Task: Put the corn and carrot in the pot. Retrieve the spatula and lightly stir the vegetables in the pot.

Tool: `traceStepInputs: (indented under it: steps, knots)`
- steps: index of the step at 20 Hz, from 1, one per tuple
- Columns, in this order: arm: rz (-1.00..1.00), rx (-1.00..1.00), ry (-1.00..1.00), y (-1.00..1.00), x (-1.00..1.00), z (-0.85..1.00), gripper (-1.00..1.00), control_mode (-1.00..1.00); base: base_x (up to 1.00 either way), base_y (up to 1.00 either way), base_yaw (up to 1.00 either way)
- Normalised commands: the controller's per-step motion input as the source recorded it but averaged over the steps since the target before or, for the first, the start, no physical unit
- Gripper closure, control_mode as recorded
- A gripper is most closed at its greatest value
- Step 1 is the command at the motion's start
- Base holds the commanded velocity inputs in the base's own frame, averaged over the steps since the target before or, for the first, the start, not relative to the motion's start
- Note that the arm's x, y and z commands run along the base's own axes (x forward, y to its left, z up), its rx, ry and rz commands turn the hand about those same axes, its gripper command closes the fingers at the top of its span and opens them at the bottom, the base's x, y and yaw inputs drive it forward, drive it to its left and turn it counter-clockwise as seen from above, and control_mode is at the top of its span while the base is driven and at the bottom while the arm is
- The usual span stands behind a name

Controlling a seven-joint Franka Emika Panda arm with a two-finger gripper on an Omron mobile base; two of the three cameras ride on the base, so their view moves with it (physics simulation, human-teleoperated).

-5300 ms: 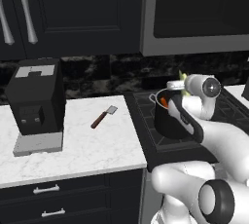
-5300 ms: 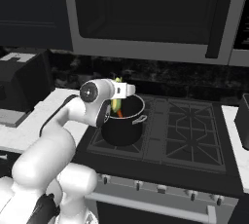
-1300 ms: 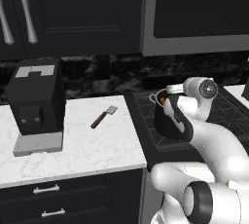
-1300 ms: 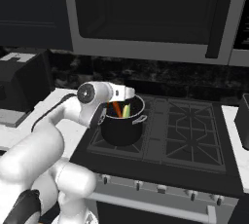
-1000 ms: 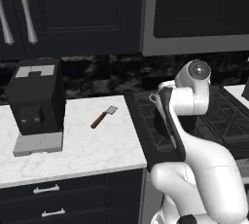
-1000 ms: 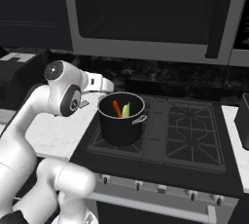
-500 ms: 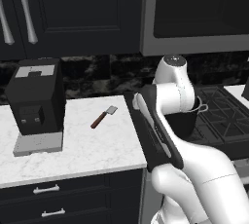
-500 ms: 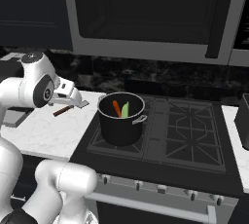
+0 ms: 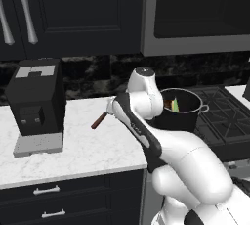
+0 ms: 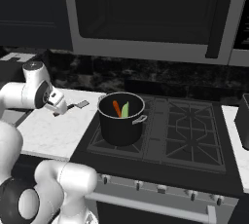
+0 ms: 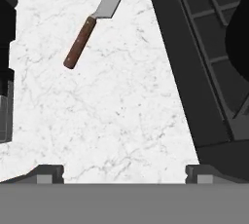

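Veined white marble, smooth and faintly glossy, on the counter. Reddish-brown wood on the spatula handle; flat, matt grey metal on its blade. Dark, near-black metal with a lighter rim on the pot. Matt black cast grates on the stove. Matt black plastic on the coffee machine.

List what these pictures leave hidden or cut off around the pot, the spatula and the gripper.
- Spatula blade, left base view: covered by the arm; the handle shows.
- Spatula handle, right base view: behind the hand; the blade shows.
- Pot, hand view: cut off by the right edge.
- Corn and carrot: lower ends hidden by the pot wall.
- Gripper, hand view: tips alone show, open.
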Motion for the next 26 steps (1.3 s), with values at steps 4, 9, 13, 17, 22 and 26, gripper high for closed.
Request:
traceStepInputs:
  steps: [4, 9, 13, 17, 22, 26]
  knots:
    - [-0.09, 0.00, 0.21, 0.40, 0.94, -0.23, -1.00, -1.00, 0.00, 0.00, 0.00]
    - [-0.03, 0.03, 0.23, 0.15, 0.79, -0.61, -1.00, -1.00, 0.00, 0.00, 0.00]
    - [-0.05, 0.07, 0.13, 0.46, 0.48, -0.57, -1.00, -1.00, 0.00, 0.00, 0.00]
    - [-0.12, 0.00, 0.06, 0.48, 0.31, -0.37, -1.00, -1.00, 0.00, 0.00, 0.00]
    - [-0.15, -0.02, 0.07, 0.30, 0.33, -0.35, -1.00, -1.00, 0.00, 0.00, 0.00]
    - [-0.14, 0.00, 0.08, 0.00, 0.35, -0.42, -1.00, -1.00, 0.00, 0.00, 0.00]
